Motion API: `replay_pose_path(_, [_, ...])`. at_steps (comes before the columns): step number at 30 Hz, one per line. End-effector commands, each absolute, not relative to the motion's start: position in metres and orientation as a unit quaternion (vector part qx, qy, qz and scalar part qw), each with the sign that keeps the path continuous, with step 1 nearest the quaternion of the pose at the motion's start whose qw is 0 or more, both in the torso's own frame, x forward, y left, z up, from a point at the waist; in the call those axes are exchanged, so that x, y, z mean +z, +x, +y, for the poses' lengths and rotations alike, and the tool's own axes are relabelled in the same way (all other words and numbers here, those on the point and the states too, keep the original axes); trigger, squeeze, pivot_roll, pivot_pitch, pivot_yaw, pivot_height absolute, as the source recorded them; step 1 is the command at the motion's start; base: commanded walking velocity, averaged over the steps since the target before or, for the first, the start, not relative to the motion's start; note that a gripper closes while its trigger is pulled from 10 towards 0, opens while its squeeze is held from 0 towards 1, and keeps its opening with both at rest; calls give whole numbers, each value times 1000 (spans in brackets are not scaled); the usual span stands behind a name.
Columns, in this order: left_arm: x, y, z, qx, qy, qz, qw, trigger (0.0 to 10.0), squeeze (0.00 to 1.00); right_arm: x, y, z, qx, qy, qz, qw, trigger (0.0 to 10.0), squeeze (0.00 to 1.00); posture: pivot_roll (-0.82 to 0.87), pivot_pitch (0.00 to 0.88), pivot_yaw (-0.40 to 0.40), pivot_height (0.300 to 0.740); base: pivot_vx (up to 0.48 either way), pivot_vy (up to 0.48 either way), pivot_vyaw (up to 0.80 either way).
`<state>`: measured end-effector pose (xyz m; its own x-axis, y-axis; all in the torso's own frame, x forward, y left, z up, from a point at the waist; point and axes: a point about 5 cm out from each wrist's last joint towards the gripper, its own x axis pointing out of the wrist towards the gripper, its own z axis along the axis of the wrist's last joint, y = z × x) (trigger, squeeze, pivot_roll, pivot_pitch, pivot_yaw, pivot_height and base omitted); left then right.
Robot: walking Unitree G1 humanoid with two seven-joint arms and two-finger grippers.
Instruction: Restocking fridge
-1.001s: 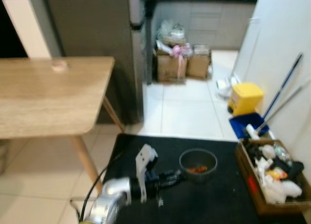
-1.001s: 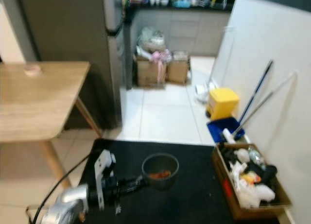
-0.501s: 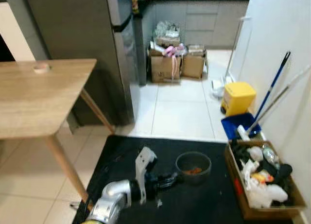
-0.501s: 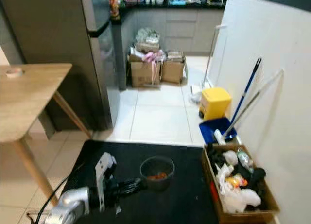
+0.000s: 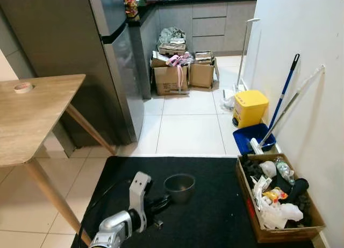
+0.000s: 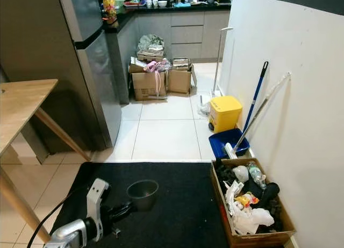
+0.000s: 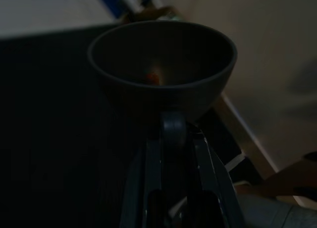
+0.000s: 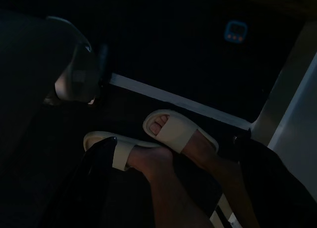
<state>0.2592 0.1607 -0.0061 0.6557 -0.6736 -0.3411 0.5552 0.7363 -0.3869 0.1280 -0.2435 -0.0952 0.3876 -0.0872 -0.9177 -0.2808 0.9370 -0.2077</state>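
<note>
Ahead I see the grey fridge (image 5: 80, 49) standing shut beside the wooden worktop (image 5: 27, 116), then the black mat (image 5: 215, 205) underfoot, above which my left tool (image 5: 161, 203) is clamped on the handle of a dark bowl (image 5: 180, 186) holding something orange.

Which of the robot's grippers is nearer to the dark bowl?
Left. The left gripper holds the bowl by its handle over the black mat. The right gripper hangs idle in the shade, apart from the bowl.
</note>
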Motion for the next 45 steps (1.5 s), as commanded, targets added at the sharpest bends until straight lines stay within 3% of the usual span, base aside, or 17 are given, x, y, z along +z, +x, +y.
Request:
replay_pose_path(1, [-11, 254, 176, -313, -124, 249, 908, 10000, 0, -97, 127, -240, 58, -155, 553, 817, 10000, 0, -90, 0, 43, 740, 0, 0, 0])
replay_pose_path(4, [-15, 251, 179, -299, -133, 255, 910, 10000, 0, -97, 127, -240, 58, -154, 553, 817, 10000, 0, -90, 0, 39, 740, 0, 0, 0])
replay_pose_path(9, [-49, 214, 200, -177, -174, 329, 911, 10000, 0, -97, 127, -240, 55, -154, 554, 816, 10000, 0, -98, 0, 39, 740, 321, 0, 0])
replay_pose_path(19, [-62, 193, 212, -94, -210, 344, 910, 10000, 0, -95, 129, -242, 58, -160, 552, 816, 10000, 0, -95, 0, 27, 740, 334, 0, 0])
replay_pose_path(35, [-57, 200, 211, -110, -202, 326, 917, 10000, 0, -95, 130, -243, 59, -163, 551, 816, 10000, 0, -91, 0, 34, 740, 337, 0, 0])
replay_pose_path(45, [-55, 205, 204, -128, -204, 315, 918, 10000, 0, -95, 128, -244, 59, -177, 560, 807, 10000, 0, -94, 0, 29, 740, 339, 0, -749])
